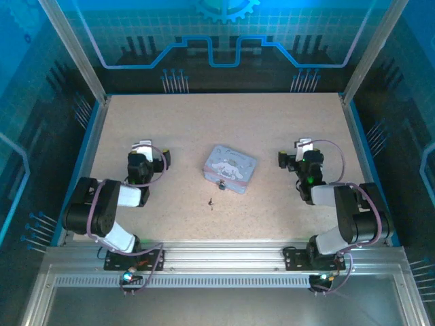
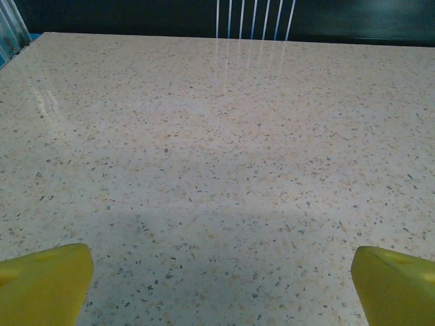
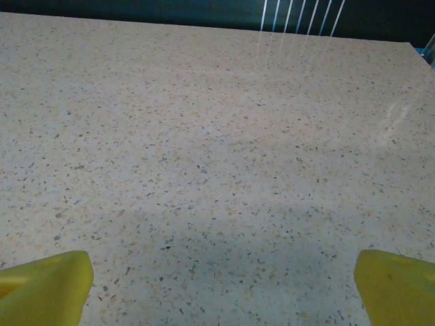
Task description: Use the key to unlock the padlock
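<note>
Yellow fingertips point(image 2: 42, 284) of the left claw point(image 2: 219, 288) sit at the bottom corners of the left wrist view, spread wide with bare speckled table point(image 2: 217, 136) between them and nothing held; the right claw point(image 3: 221, 288) looks the same in its own wrist view, jaws wide apart and empty. From above, the two arms are folded on either side of the table, each claw pointing toward the far edge. In the middle between them lies a small lavender tin point(image 1: 231, 166) with a cartoon print. The padlock point(image 1: 221, 184), a tiny dark speck, sits at the tin's near edge, touching it; it is too small to tell whether its shackle is closed or whether it hangs from the tin's clasp. The key point(image 1: 212, 202), a thin dark sliver, lies alone on the table just nearer the arms than the padlock, close to it but apart. The task appears not to have begun: the key is not picked up and not in the lock, so grasping the key, steadying the padlock, inserting and turning are all left to do. The key lies well apart from both claws, to the right of the left claw and to the left of the right claw, closer to the near edge than either, perhaps slightly nearer the left one
</note>
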You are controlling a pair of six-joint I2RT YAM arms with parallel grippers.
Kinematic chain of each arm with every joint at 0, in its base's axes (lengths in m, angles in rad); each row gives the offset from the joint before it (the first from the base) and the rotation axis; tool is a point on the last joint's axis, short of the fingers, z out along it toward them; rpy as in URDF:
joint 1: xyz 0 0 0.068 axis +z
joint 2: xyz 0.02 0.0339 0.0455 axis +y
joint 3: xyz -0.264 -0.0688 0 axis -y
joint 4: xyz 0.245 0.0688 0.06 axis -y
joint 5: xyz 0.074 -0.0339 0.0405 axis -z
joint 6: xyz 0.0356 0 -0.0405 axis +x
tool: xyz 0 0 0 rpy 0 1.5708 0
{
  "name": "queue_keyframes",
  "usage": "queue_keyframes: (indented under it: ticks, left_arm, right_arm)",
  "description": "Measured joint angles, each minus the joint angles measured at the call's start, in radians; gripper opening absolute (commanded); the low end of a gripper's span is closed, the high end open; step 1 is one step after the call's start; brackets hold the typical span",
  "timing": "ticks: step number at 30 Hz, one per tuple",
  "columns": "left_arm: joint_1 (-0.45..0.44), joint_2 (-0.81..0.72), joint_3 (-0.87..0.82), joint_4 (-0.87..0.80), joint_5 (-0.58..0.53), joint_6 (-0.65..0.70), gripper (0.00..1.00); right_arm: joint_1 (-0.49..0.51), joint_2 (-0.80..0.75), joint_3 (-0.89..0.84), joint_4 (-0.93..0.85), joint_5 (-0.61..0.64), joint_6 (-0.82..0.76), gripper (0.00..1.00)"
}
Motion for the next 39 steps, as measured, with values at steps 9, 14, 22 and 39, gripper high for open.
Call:
queue_keyframes:
  ticks: [9,14,22,39]
  left_arm:
    - [0.000,0.000,0.000,0.000,0.001,0.000,0.99]
    - [0.000,0.000,0.000,0.000,0.001,0.000,0.99]
    - [0.000,0.000,0.000,0.000,0.001,0.000,0.99]
    - [0.003,-0.001,0.000,-0.007,0.032,0.001,0.99]
  right_arm:
    - [0.000,0.000,0.000,0.000,0.000,0.000,1.00]
    - [0.000,0.000,0.000,0.000,0.000,0.000,1.00]
    - [0.000,0.000,0.000,0.000,0.000,0.000,1.00]
    - [0.000,0.000,0.000,-0.002,0.000,0.000,1.00]
